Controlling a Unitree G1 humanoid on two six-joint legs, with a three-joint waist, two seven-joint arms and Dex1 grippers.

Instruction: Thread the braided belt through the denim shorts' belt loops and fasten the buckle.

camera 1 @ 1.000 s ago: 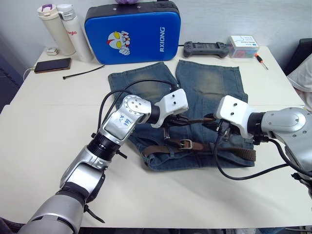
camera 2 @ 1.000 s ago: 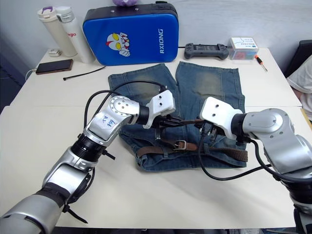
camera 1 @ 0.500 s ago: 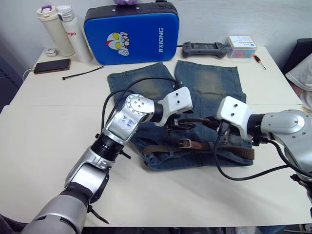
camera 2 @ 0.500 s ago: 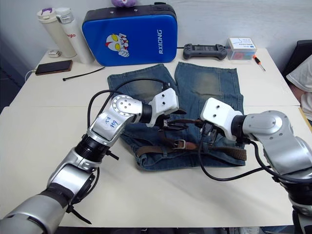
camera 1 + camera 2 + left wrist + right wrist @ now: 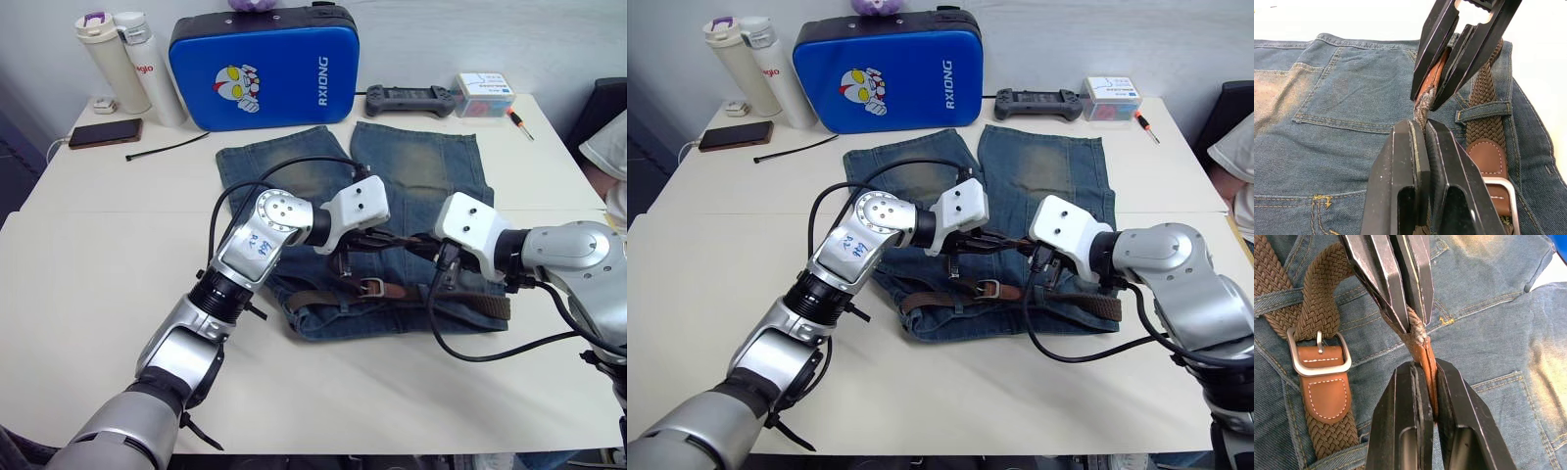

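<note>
Both grippers pinch the braided belt's free end, held taut between them above the denim shorts [image 5: 411, 186]. Left gripper [image 5: 1422, 128] clamps the braid; right gripper [image 5: 1422, 369] clamps the leather tip of the braided belt [image 5: 1317, 298]. Buckle [image 5: 1318, 352] lies just beside, already past a belt loop [image 5: 1484, 111]; likely regripping for fastening.

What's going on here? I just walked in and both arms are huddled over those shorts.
The robot is belting the denim shorts on the table. Both hands pinch the braided belt's free end, held up above the cloth: the left hand grips the woven part, the right hand the tan leather tip. The belt already passes under a belt loop, and the strap runs through the buckle.
</note>
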